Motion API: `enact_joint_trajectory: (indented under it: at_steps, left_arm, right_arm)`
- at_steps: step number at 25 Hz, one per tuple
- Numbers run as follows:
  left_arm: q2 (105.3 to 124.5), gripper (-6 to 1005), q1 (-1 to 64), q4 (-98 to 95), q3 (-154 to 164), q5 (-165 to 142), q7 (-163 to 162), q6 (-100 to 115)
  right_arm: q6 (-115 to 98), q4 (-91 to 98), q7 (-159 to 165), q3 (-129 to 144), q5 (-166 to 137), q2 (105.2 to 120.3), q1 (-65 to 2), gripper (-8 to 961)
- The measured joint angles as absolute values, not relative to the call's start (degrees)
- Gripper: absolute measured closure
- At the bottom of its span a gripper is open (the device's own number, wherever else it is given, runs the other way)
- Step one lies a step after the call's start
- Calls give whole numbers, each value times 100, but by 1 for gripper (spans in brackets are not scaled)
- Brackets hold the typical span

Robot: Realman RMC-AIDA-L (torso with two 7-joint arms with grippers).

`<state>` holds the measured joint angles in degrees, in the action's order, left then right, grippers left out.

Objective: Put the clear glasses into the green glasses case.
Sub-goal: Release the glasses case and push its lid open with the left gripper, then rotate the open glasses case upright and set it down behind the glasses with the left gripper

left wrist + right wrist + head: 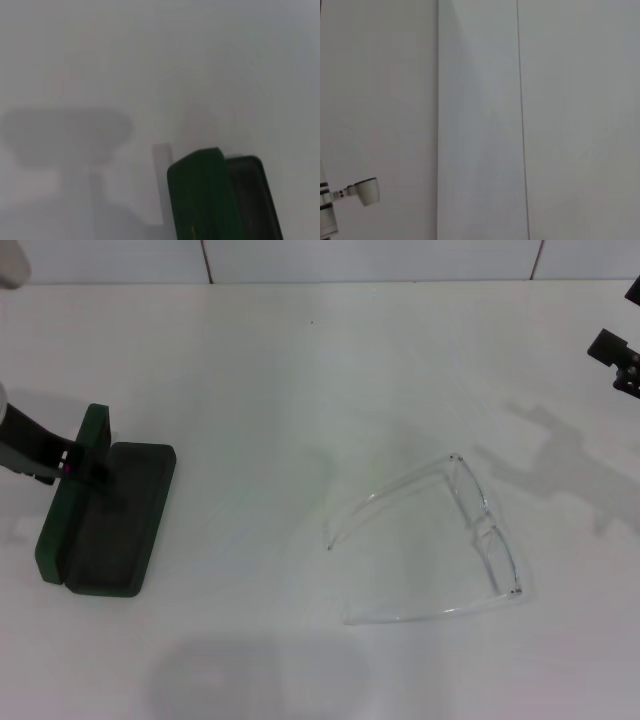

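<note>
My left gripper [72, 466] is sitting at the case [110, 520], right where the raised lid meets the tray, and it looks to be touching the lid's edge; I cannot tell whether its jaws are parted or pressed together there. The case is lying open on the table [300, 370], at my left, its lid standing up along the outer side and the dark lining facing up. In my left wrist view the lid's green outside is showing faint gold lettering. The glasses [450, 540] are resting well apart from the case, toward my right, arms unfolded. My right gripper [622, 358] is hanging at the table's far right edge, jaws open.
</note>
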<state>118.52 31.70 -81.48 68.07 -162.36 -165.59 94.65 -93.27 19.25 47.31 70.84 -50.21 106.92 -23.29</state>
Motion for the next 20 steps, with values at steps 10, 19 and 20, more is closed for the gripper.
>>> enact_joint_trajectory:
  at_steps: [10, 19, 20]
  left_arm:
    - [11805, 532, 3034, -8150, 6850, -16243, -16404, 9465]
    - [11938, 796, 2888, -8575, 6891, -16241, -16117, 9490]
    - [11941, 796, 2882, -8605, 6895, -16241, -16099, 9492]
  right_arm:
    - [-9338, 1925, 4722, 7083, -5001, 10761, -2315, 153]
    - [-9507, 1936, 4744, 7003, -4963, 10787, -2193, 153]
    - [-9549, 1930, 4744, 6963, -4963, 10789, -2170, 153]
